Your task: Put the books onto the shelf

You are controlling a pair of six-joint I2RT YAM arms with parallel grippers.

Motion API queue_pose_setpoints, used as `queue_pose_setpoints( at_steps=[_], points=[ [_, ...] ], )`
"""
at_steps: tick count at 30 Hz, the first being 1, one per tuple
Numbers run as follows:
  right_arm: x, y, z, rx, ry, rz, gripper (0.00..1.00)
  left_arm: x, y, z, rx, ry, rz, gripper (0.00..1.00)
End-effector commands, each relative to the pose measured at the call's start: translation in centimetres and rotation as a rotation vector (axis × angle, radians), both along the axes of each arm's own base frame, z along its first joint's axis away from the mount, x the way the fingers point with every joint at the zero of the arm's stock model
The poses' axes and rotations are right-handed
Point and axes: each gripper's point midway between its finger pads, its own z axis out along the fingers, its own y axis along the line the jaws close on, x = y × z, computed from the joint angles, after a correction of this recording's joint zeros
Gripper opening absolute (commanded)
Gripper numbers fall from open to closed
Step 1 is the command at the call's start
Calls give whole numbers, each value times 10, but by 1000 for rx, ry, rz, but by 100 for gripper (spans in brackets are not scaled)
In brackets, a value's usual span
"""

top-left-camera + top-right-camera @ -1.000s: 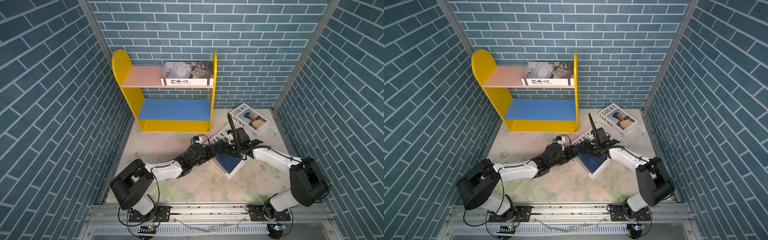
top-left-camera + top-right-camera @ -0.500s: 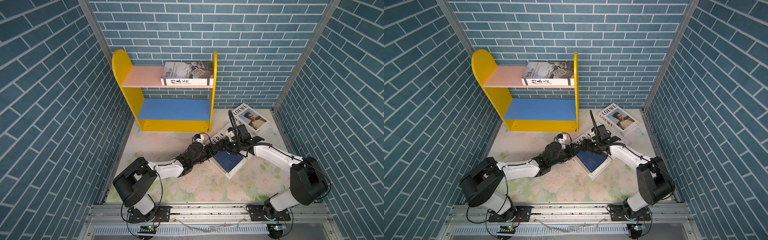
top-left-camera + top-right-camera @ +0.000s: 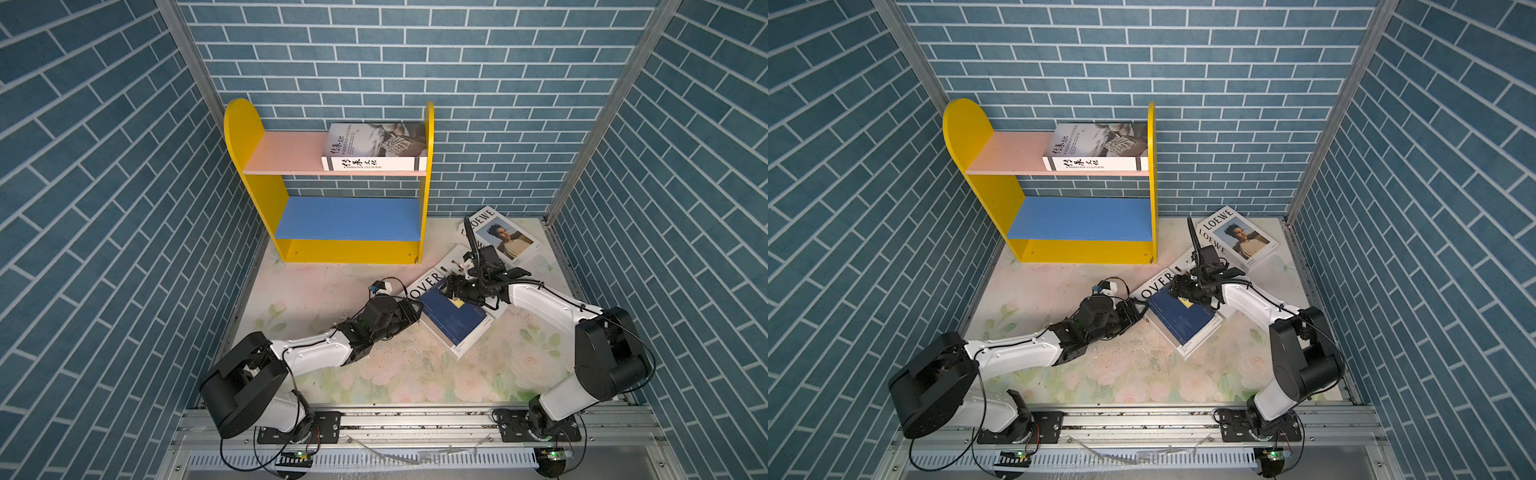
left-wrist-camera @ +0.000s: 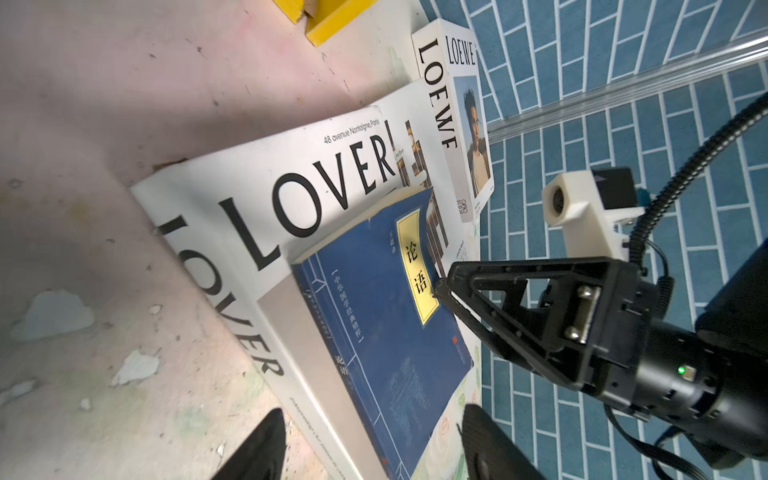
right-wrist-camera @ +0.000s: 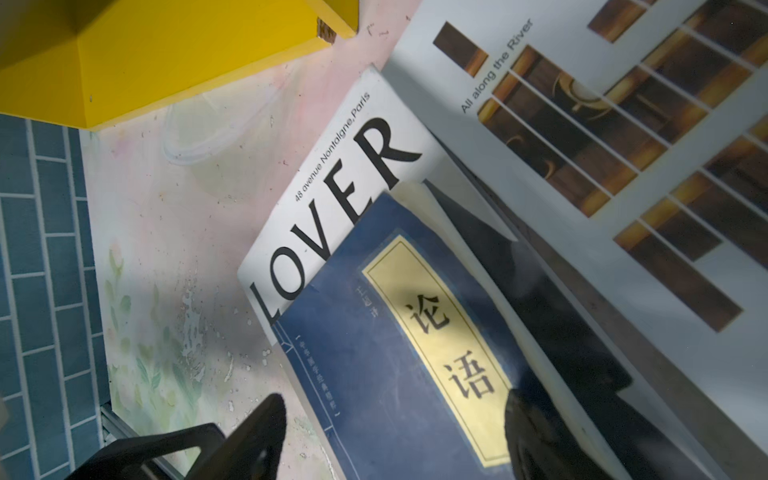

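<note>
Between the parted jaws of the left gripper (image 4: 374,415), a navy book (image 4: 374,324) marked 论语 is seen lying on the LOVER book (image 4: 291,195); its yellow label (image 4: 415,266) is below the right gripper (image 5: 397,403), whose jaws are also spread wide.

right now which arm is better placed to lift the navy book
Probably left: left tool, open, is just short of the navy book's corner, facing it. The right tool only hovers over the yellow label.

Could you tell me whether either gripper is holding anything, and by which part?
Nothing is held yet: left gripper and right gripper both stand open at the navy book, a right fingertip above its yellow label.
</note>
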Motion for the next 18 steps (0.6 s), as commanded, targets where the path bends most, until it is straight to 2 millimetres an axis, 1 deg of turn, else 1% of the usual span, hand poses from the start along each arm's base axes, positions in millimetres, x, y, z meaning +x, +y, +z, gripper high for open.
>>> queue_pose_setpoints(
  at_steps=[1,4,5,7,11,14,18],
  points=[
    [6,-2,-6,-30,-30,-1,84,-7,15,-11,58,26,21,71],
    [10,-7,-7,-60,-65,-6,86,-11,18,-13,68,35,19,73],
    [10,-8,-6,-63,-77,-4,94,-12,19,-13,67,37,18,74],
    [13,-11,-4,-70,-113,-10,98,-13,19,-15,67,41,15,74],
    [12,-14,-7,-89,-121,-7,99,-14,18,-17,68,49,10,74],
    [7,-11,-15,-76,-90,2,99,-13,17,-16,67,49,7,75],
    [2,-4,-17,-57,-78,11,98,-13,14,-19,72,58,2,75]
  ],
)
